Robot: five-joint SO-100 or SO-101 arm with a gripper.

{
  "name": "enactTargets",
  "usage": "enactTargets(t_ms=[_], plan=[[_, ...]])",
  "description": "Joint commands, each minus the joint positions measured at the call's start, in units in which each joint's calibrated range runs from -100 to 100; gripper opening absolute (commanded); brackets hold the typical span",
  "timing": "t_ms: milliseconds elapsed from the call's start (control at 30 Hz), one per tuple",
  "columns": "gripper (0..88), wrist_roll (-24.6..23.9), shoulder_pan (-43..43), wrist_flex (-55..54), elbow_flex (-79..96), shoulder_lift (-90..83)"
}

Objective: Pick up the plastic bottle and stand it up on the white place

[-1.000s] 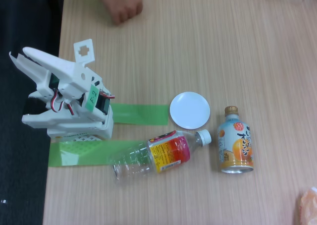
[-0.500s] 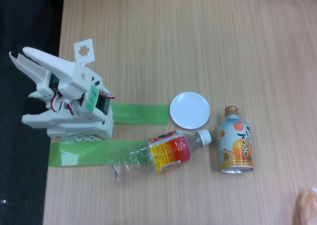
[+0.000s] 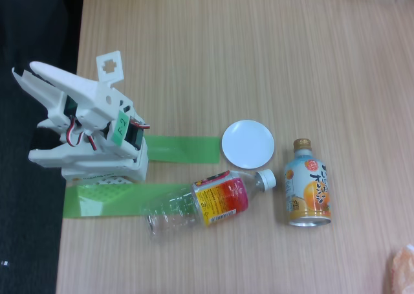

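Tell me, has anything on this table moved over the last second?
A person's hand that rested at the top edge of the wooden table a second ago has pulled away. The clear ribbed plastic bottle lies on its side as before, and the round white dish, the orange-and-blue drink can and the white robot arm kept their places.

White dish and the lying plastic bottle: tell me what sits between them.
Nothing. In the fixed view, only a narrow strip of bare wooden table separates the white dish from the plastic bottle, whose cap end lies just below the dish.
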Motion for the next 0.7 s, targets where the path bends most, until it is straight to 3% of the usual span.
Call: enactTargets(t_ms=[0,667], plan=[[10.0,0.24,-0.06,-1.44,0.27,0.25],[10.2,0.61,0.24,-1.44,0.27,0.25]])
